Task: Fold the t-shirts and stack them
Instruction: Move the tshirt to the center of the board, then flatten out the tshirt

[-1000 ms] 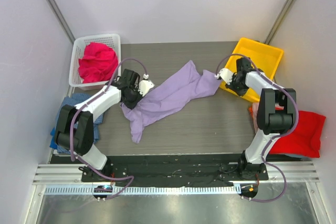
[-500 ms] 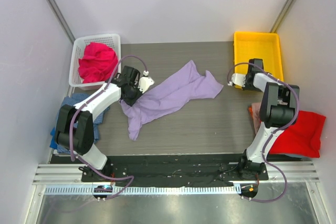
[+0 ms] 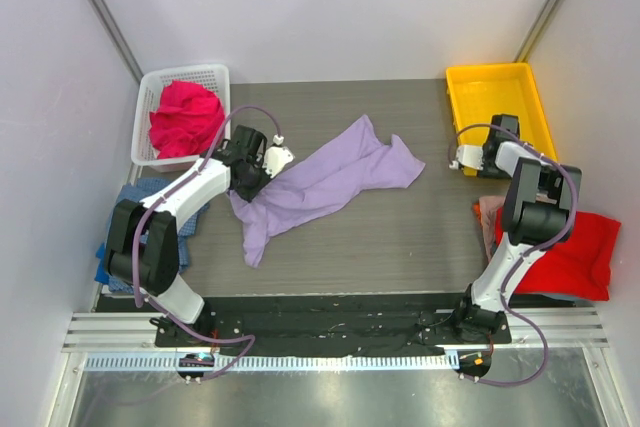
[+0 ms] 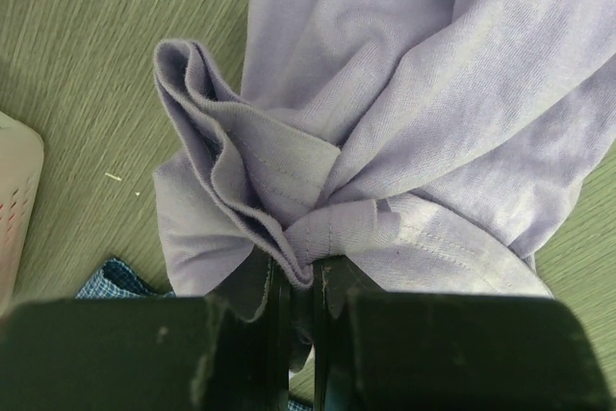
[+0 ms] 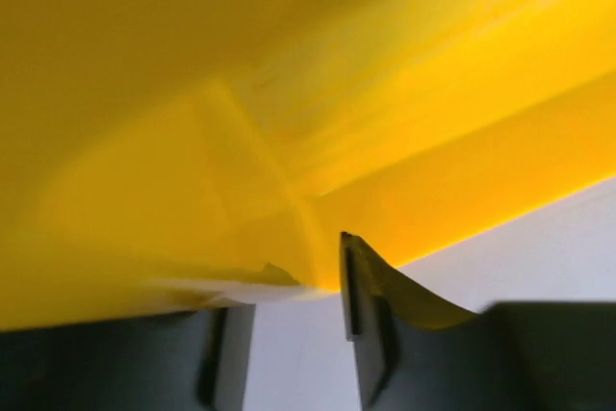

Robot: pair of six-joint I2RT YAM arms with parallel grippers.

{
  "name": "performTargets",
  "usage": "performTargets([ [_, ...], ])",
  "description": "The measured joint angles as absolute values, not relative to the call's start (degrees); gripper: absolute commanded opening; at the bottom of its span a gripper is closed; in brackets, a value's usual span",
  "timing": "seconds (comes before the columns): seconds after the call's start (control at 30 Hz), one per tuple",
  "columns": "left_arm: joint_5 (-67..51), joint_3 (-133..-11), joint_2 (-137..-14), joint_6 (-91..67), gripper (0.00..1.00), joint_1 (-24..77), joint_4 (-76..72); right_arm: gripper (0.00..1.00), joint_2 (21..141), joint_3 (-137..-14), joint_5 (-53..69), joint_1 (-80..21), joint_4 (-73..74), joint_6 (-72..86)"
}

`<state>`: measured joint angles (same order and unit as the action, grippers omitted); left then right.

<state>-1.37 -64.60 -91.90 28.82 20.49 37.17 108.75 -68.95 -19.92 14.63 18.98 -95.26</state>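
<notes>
So the big lavender t-shirt lies crumpled in a diagonal strip across the middle of the table, not flat at all, with one narrow end trailing toward the table's near edge. The left gripper is pinched tight on a bunched-up fold at the shirt's left side. The left wrist view shows this well, with layers of hem and stitching fanning out of the jaws, which you can't see from above. The right gripper has its fingers apart. Its own camera shows almost only yellow, with the tips right at the rim of the yellow tray at the table's far right corner. I can't tell if they're touching it. The magenta-pink shirt is heaped in the white mesh basket at the far left corner. The blue checked one hangs off the table's left edge, and the red one sits off its right edge, partly behind the right arm.
</notes>
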Motion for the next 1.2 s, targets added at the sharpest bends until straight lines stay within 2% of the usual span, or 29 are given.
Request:
performTargets([
  [0.07, -1.3, -64.6, -91.9, 28.9, 0.0, 20.5, 37.1, 0.64, 108.0, -68.5, -20.8, 16.0, 18.6, -95.1],
  [0.27, -1.2, -64.6, -91.9, 28.9, 0.0, 20.5, 36.7, 0.78, 103.6, -69.3, -20.8, 17.9, 16.4, -89.6],
  [0.57, -1.2, -63.6, -91.8, 28.8, 0.0, 20.5, 35.1, 0.83, 95.0, -71.8, -14.3, 19.0, 21.7, -78.6],
  [0.9, 0.7, -61.3, -87.8, 26.6, 0.0, 20.5, 30.5, 0.86, 87.7, -77.3, 5.3, 17.6, 32.1, -52.3],
  [1.1, 9.6, -63.1, -86.6, 25.7, 0.0, 20.5, 23.4, 0.87, 84.3, -77.2, 12.1, 10.9, 33.1, -37.3],
  [1.2, 13.6, -65.0, -87.1, 25.7, 0.05, 20.5, 20.2, 0.88, 84.3, -76.3, 12.7, 5.2, 33.1, -32.8],
])
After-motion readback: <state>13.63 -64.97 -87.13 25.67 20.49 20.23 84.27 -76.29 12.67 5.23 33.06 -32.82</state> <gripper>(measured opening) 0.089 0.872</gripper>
